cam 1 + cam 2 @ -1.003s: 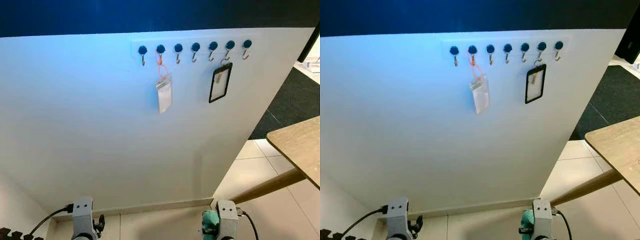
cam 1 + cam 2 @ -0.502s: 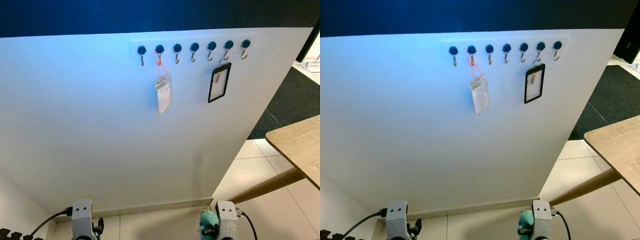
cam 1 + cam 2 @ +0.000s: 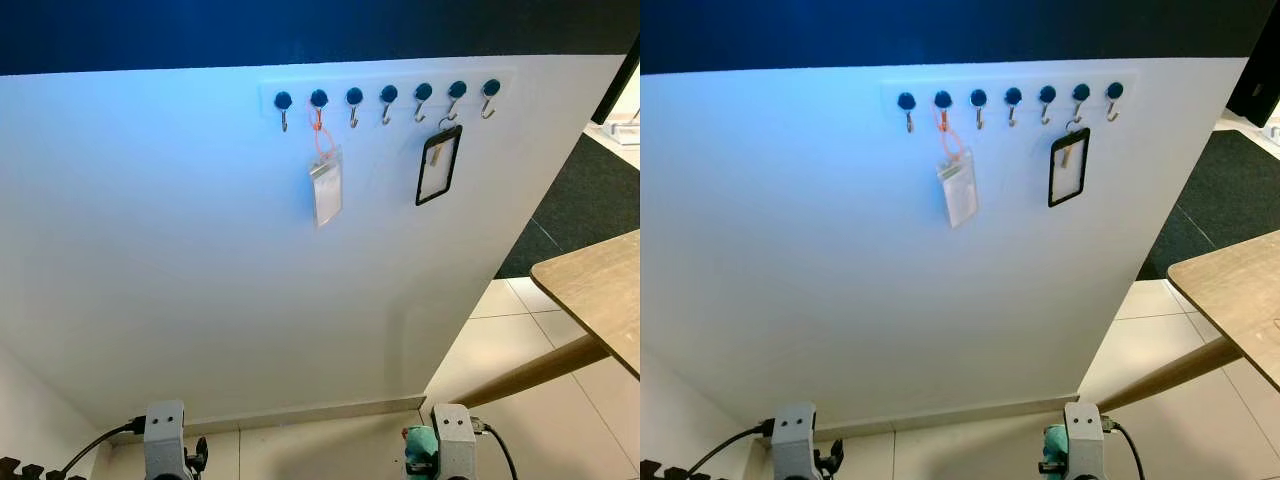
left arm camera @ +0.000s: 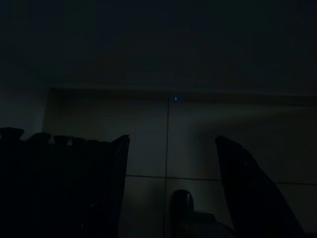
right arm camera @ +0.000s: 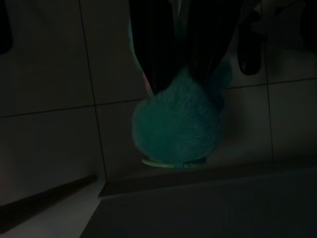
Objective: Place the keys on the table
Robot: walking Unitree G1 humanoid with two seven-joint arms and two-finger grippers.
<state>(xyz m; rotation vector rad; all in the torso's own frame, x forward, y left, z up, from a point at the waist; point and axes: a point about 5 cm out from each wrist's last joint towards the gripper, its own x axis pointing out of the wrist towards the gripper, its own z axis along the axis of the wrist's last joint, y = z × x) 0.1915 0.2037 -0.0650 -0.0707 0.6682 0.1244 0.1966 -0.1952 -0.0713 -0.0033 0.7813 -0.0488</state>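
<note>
The right gripper (image 5: 181,74) hangs low at 5 o'clock of the head view, near the tiled floor (image 3: 520,350). Its two fingers (image 5: 153,49) are pressed on a fluffy teal pompom (image 5: 176,124), which looks like the keys' fob; the keys themselves cannot be made out. The left gripper (image 4: 171,163) hangs idle at 7 o'clock, with its fingers spread apart over pale tiles. At 12 o'clock a row of hooks (image 3: 388,98) sits on the white wall (image 3: 180,250), and it carries a clear badge (image 3: 327,190) and a black-framed badge (image 3: 439,165). The wooden table (image 3: 600,290) is at 3 o'clock, well apart from both grippers.
</note>
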